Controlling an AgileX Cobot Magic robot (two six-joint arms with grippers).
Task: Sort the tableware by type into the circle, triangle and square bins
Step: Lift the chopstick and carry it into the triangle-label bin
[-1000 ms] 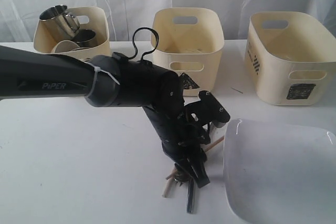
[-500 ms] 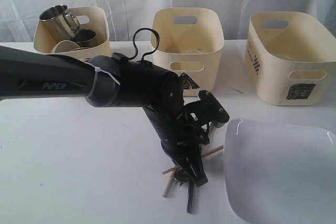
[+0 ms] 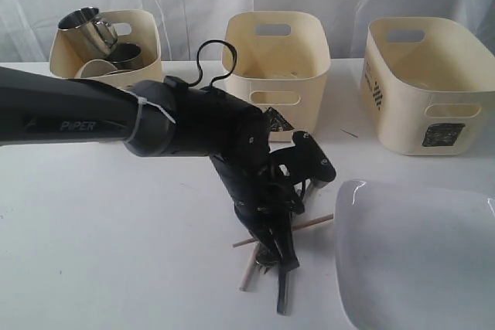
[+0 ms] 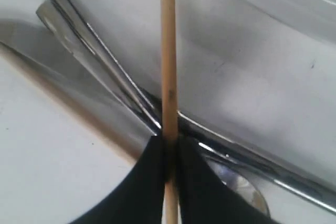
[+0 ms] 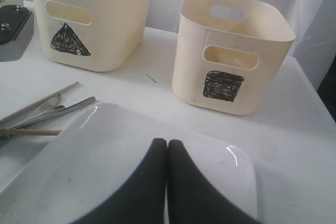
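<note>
Since a second ago the left gripper (image 3: 283,259) has closed, and its black fingertips now pinch one wooden chopstick (image 3: 313,223) that has swung to lie more level than it did. In the left wrist view the left gripper (image 4: 169,145) clamps the chopstick (image 4: 168,51) just above the metal cutlery (image 4: 105,61), which lies crossed under it. On the table (image 3: 116,229), seen from the exterior camera, this grip sits at about 6 o'clock, with a second chopstick (image 3: 249,274) and the metal cutlery (image 3: 282,295) lying beneath. A white plate (image 3: 418,253) fills 4 o'clock. The right gripper (image 5: 167,145) hangs over the white plate (image 5: 105,145) with its fingers pressed together, holding nothing. At 10 o'clock the left-hand tub (image 3: 151,52) holds a steel mug (image 3: 87,32), a steel bowl (image 3: 128,56) and a small white bowl (image 3: 93,67). The triangle tub (image 3: 278,59) stands at 12 o'clock and the square tub (image 3: 402,106) at 2 o'clock.
</note>
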